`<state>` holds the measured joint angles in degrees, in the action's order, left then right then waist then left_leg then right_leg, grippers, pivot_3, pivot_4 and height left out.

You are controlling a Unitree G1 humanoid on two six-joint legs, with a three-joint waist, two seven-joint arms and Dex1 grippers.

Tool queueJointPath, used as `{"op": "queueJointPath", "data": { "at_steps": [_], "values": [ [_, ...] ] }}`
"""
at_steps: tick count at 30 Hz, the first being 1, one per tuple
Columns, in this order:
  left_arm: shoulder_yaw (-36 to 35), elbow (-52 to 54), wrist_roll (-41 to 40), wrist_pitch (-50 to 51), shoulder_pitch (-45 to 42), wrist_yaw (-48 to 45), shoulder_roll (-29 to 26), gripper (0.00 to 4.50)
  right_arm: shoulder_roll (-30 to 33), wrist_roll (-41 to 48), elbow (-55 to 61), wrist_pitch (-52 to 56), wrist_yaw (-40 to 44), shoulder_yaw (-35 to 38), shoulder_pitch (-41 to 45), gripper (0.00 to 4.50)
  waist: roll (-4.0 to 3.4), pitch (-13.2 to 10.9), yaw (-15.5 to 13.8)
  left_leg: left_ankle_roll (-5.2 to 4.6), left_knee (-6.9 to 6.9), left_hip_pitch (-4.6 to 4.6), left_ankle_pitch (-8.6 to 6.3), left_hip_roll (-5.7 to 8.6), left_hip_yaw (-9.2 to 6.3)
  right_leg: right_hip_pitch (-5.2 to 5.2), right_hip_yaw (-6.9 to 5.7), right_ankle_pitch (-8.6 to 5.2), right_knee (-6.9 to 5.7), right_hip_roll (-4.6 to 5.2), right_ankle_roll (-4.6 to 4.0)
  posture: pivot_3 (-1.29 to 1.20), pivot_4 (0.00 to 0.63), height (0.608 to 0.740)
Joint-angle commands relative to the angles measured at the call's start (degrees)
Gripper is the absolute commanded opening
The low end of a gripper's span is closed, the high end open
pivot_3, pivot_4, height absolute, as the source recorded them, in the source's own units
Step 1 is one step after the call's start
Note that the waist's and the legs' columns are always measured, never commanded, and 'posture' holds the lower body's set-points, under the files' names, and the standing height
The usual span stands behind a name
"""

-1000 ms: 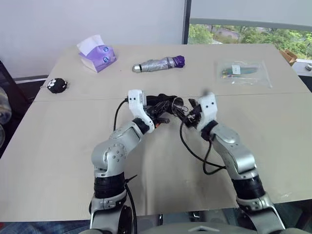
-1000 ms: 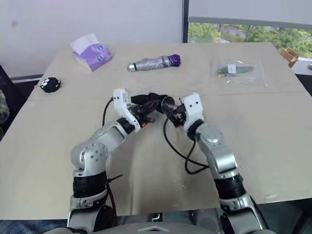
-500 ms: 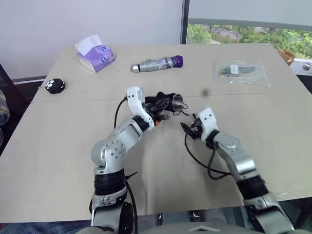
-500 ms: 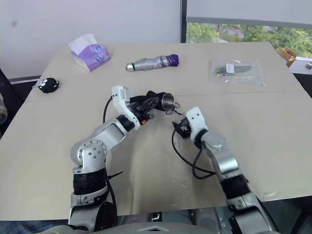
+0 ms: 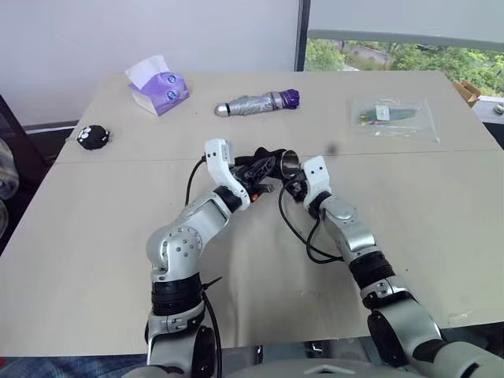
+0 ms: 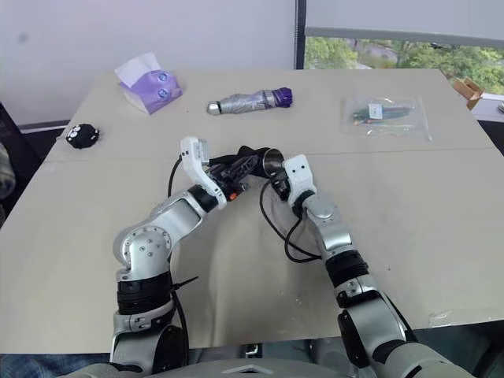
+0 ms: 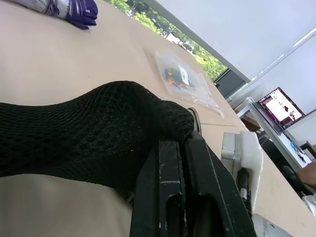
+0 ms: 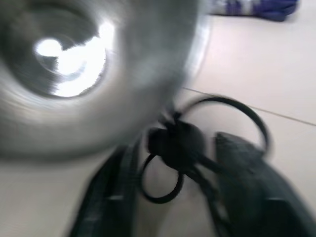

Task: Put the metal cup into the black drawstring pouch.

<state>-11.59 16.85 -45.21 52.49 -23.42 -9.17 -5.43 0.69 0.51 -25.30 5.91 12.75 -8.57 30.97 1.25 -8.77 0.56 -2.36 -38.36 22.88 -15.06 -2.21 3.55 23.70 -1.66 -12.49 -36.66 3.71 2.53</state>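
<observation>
pouch [image 7: 89, 128] hides cup [image 5: 289, 163] body, rim visible

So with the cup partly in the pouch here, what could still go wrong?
1. The shiny steel cup still protrudes from the black mesh drawstring pouch, so it might slide out if the pouch tips.
2. The right claw sits around the black cord loop and toggle; a pull may snag or drag the pouch from the shut left claw.
</observation>
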Motion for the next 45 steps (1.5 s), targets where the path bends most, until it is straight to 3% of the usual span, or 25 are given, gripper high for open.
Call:
{"op": "queueJointPath", "data": {
  "at_steps": [1, 2, 7, 13, 19, 24, 29, 30, 39, 45],
  "values": [
    [0.0, 2.31, -1.4, -0.77, -0.62, 0.03, -0.04, 0.0, 2.67, -2.58, 5.76, 0.6, -2.45, 0.93, -3.83, 0.61, 0.0, 0.0, -0.05, 0.0, 0.0, 0.0, 0.0, 0.0, 0.0, -0.01, 0.0, 0.0, 0.0, 0.01, 0.0, 0.0, 0.15, 0.74],
    [-0.02, 2.25, -1.42, -0.87, -0.64, 0.08, 0.03, 0.0, 3.33, -3.2, 7.5, 0.97, -2.78, 0.91, -4.88, 0.03, 0.0, 0.0, -0.04, 0.0, 0.0, 0.0, 0.0, 0.0, 0.0, 0.0, 0.01, 0.0, 0.02, 0.02, 0.0, 0.0, 0.15, 0.74],
    [-0.27, 1.95, -1.56, -1.27, -0.69, 0.31, 0.36, 0.0, 6.95, -5.15, 17.22, 2.68, -4.88, 3.01, -8.61, 0.03, 0.0, -0.01, 0.07, 0.01, 0.01, 0.02, 0.01, 0.02, 0.02, 0.01, 0.01, 0.0, 0.05, 0.01, 0.01, 0.0, 0.15, 0.74],
    [0.05, 1.57, -1.88, -1.56, -0.61, 0.29, 0.74, 0.0, 10.38, -4.0, 27.21, 3.52, -5.84, 8.14, -6.84, 0.03, 0.0, -0.03, 0.18, -0.03, 0.01, 0.0, -0.02, 0.03, 0.02, 0.02, 0.02, -0.01, 0.04, -0.07, 0.01, 0.0, 0.15, 0.74],
    [-0.89, 1.94, -4.2, -5.77, -1.42, -2.04, 2.2, 0.0, 16.83, 0.14, 38.03, 8.15, 2.18, 8.74, 1.02, 0.03, -0.06, -0.17, 0.12, -0.04, 0.01, 0.03, -0.03, 0.04, 0.05, 0.03, 0.05, -0.01, 0.09, -0.09, 0.01, 0.0, 0.15, 0.74],
    [-1.87, 3.1, -7.66, -8.74, -1.9, -3.97, 2.54, 1.7, 18.44, 0.59, 40.98, 11.41, 5.02, 6.46, 2.62, 0.0, -0.06, -0.16, 0.05, -0.05, 0.05, 0.03, -0.03, 0.01, 0.01, 0.02, -0.03, -0.01, 0.14, -0.11, 0.0, 0.0, 0.15, 0.74],
    [-0.11, 3.73, -4.87, -12.62, -1.78, -4.2, 1.61, 4.28, 17.85, 0.71, 41.52, 12.26, 6.29, 5.25, 3.01, 0.0, -0.05, -0.17, 0.04, -0.05, 0.05, 0.07, -0.03, 0.04, 0.06, 0.02, 0.01, -0.01, 0.21, -0.1, 0.0, 0.0, 0.15, 0.74],
    [0.09, 3.79, -4.82, -12.98, -1.79, -4.41, 1.38, 4.47, 17.79, 0.73, 41.55, 12.36, 6.43, 5.12, 3.09, 0.0, -0.05, -0.17, 0.05, -0.05, 0.05, 0.07, -0.03, 0.04, 0.06, 0.02, 0.02, 0.0, 0.22, -0.09, 0.0, 0.0, 0.15, 0.74],
    [8.32, 5.89, 2.05, -16.39, -4.8, -10.92, -4.7, 4.47, 18.71, -0.69, 44.56, 13.54, 8.8, 2.83, 7.02, 0.0, -0.06, -0.17, 0.05, -0.05, 0.06, 0.07, -0.03, 0.04, 0.05, 0.03, -0.01, -0.01, 0.2, -0.11, 0.0, 0.0, 0.15, 0.74],
    [13.71, 5.35, 7.15, -18.38, -8.38, -16.71, -9.21, 4.47, 25.37, -10.51, 43.5, 3.99, 11.84, -3.21, 10.91, 0.0, -0.09, -0.2, 0.08, -0.05, 0.07, 0.08, -0.03, 0.05, 0.07, 0.03, 0.0, -0.01, 0.27, -0.1, 0.01, 0.0, 0.15, 0.74]
  ]
}}
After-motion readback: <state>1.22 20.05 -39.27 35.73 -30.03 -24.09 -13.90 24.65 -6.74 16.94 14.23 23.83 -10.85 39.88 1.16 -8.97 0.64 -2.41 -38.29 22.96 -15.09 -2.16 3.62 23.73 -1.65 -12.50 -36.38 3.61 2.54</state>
